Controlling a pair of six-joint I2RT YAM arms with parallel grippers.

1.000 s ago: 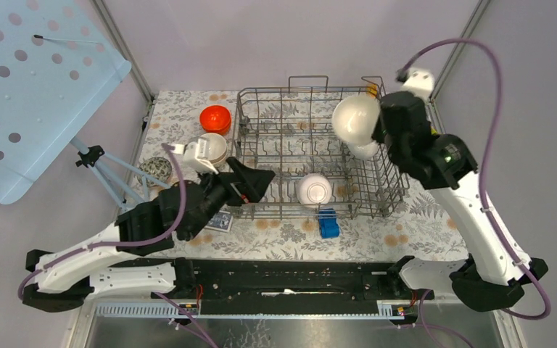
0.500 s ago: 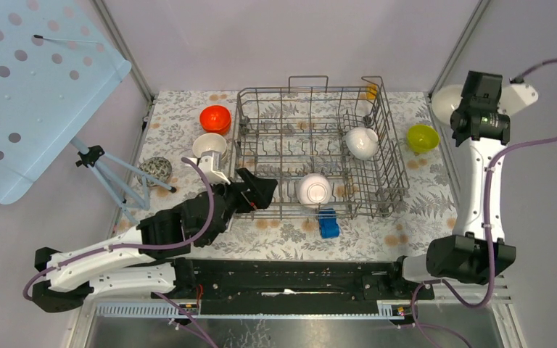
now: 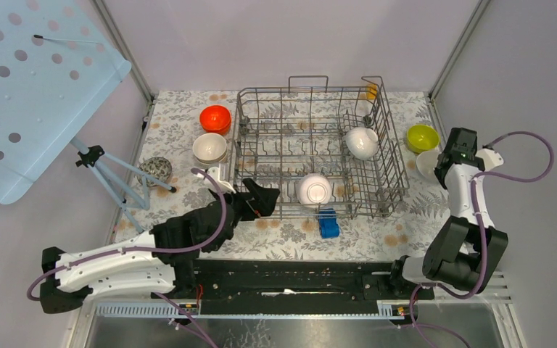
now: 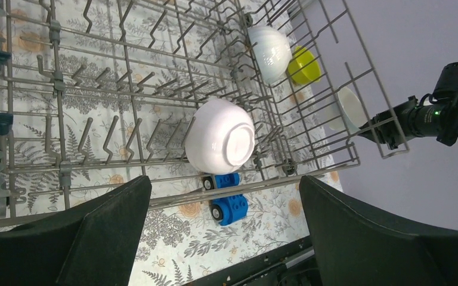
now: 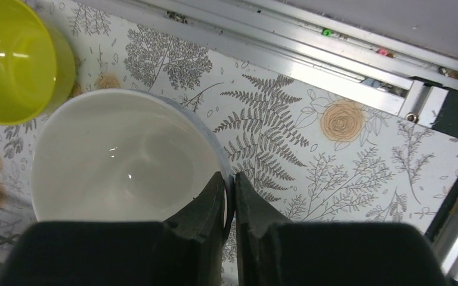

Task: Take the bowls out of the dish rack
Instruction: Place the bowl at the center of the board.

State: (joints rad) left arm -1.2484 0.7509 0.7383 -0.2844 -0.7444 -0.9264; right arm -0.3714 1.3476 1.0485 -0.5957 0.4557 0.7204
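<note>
The grey wire dish rack [image 3: 261,101] holds two white bowls: one [image 3: 314,190] near its front edge, one [image 3: 361,142] at its right side. Both show in the left wrist view, the front bowl [image 4: 219,144] and the right-side bowl [image 4: 269,50]. My left gripper [image 3: 267,199] is open and empty at the rack's front left. My right gripper [image 3: 437,165] is shut on the rim of a third white bowl [image 5: 119,158], low over the table right of the rack, beside the yellow-green bowl [image 3: 421,138]. An orange-red bowl [image 3: 215,119] and a beige bowl [image 3: 209,148] sit left of the rack.
A blue toy car [image 3: 328,222] lies in front of the rack. A speckled ball [image 3: 157,169] and a tripod [image 3: 109,170] stand at the left. The metal frame rail [image 5: 358,68] runs close by the right gripper.
My right arm has swung the white bowl from over the rack out to the right and down beside the yellow-green bowl. My left gripper has come down lower at the rack's front.
</note>
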